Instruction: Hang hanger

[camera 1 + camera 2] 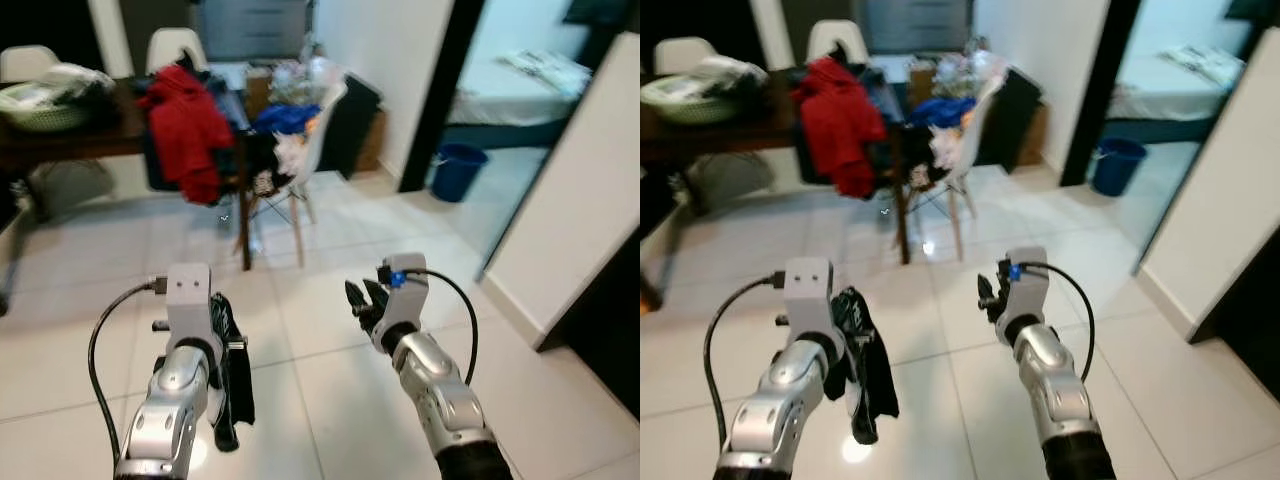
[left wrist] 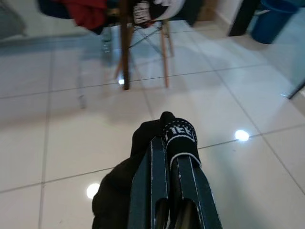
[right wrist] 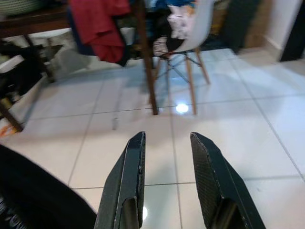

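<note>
Left pincer (image 2: 174, 157): closed on a black cloth (image 1: 865, 365), which hangs over the tiled floor (image 1: 330, 400).
Right pincer (image 3: 167, 176): fingers parted, holding nothing, raised over the floor to the right.
Hanger: cannot be made out.
Counter (image 1: 70, 140): far left, dark wood, bearing a basket (image 1: 40, 105); red garment (image 1: 190, 135) draped at its edge.
Chair (image 1: 310, 150): white, just right of the counter, piled with clothes.
Bucket (image 1: 457, 170): blue, far right, by the doorway.
</note>
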`<state>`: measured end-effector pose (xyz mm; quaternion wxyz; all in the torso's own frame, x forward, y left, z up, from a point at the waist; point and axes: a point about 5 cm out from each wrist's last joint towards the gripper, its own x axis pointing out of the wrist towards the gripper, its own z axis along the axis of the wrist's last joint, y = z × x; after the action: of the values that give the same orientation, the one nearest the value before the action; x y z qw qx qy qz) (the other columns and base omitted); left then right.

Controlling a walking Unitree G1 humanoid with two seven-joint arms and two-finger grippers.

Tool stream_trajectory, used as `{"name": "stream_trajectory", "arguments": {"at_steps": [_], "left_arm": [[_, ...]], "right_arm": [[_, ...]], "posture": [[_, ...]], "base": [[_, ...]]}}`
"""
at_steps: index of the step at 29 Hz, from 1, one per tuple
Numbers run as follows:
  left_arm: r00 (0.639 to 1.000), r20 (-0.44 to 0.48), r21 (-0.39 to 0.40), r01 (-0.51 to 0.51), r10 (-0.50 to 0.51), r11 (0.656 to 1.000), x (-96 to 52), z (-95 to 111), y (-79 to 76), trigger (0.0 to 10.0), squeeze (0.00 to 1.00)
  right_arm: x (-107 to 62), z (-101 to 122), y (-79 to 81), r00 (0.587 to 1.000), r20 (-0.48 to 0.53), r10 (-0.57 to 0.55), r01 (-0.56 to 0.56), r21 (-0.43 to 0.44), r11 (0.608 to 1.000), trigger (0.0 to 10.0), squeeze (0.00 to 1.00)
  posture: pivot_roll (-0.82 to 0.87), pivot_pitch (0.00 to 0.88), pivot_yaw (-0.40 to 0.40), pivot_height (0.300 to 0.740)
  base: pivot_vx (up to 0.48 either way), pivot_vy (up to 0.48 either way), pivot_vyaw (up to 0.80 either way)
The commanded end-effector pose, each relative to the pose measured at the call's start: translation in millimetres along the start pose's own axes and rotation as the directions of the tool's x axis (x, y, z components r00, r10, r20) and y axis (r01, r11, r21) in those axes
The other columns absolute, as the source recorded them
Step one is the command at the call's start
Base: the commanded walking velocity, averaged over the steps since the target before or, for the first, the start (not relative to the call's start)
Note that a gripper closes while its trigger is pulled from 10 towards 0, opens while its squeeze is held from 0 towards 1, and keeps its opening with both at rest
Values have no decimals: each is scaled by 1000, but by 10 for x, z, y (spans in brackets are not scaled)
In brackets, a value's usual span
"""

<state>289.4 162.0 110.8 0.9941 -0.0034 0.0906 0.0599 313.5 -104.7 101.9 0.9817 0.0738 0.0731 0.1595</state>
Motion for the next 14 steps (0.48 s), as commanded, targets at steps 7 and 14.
{"name": "stream_trajectory", "arguments": {"at_steps": [7, 14], "left_arm": [[1000, 28, -40, 6, -5, 999, 11, 80, 13, 10000, 0], [997, 68, -62, 38, -34, 997, 33, 168, -4, 10000, 0]], "right_arm": [[9, -87, 35, 999, -41, 34, -36, -45, 998, 10000, 0], [4, -132, 117, 995, -62, 77, -80, -53, 995, 10000, 0]], "posture": [[78, 0, -36, 740], [75, 0, -33, 740]], "base": [[0, 0, -212], [228, 0, 0]]}}
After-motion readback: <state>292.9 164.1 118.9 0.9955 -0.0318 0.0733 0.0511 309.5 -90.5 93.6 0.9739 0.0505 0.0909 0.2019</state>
